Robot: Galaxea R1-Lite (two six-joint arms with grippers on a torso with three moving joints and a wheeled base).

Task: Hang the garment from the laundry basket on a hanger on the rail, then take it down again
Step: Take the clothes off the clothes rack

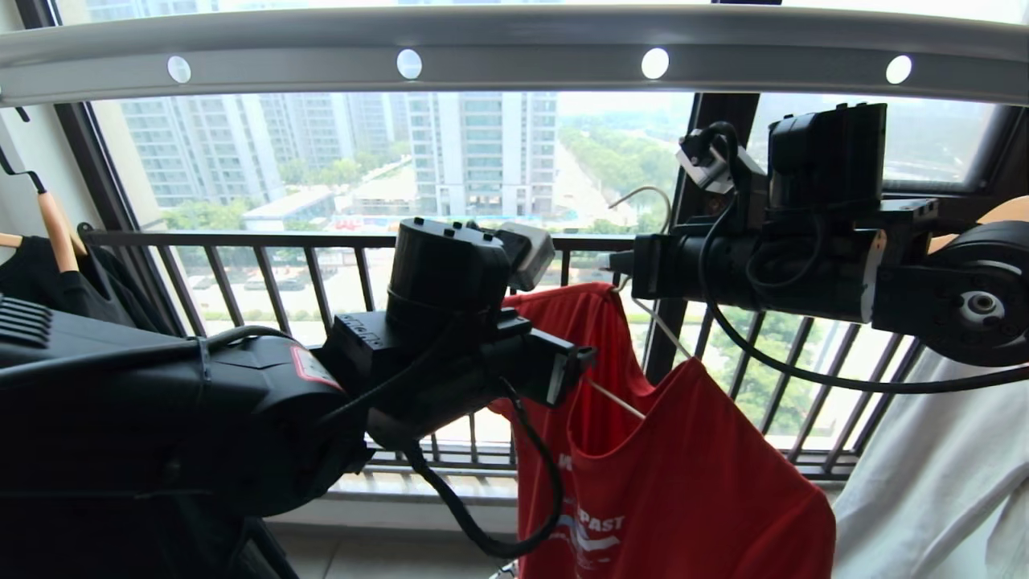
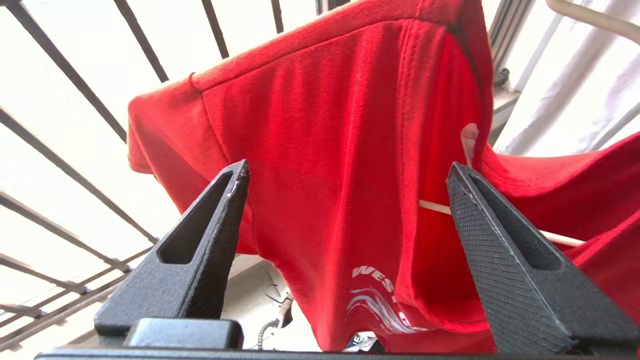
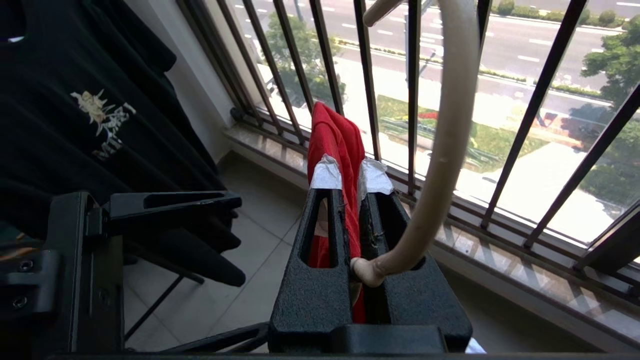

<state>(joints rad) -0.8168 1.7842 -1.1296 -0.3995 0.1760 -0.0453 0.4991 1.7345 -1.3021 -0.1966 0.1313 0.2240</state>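
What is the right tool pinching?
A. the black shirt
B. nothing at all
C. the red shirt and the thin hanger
C: in the right wrist view the right tool is shut on the red shirt and the thin hanger together.

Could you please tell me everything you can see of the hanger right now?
The hanger is thin, off-white and looks like coated wire, with a long curved hook. It is off the rail, held below it by the right gripper, whose jaws are shut on the base of the hook together with a fold of the red shirt. Its arms slope down inside the shirt's neck opening. The left gripper is open, near one arm, not gripping it.
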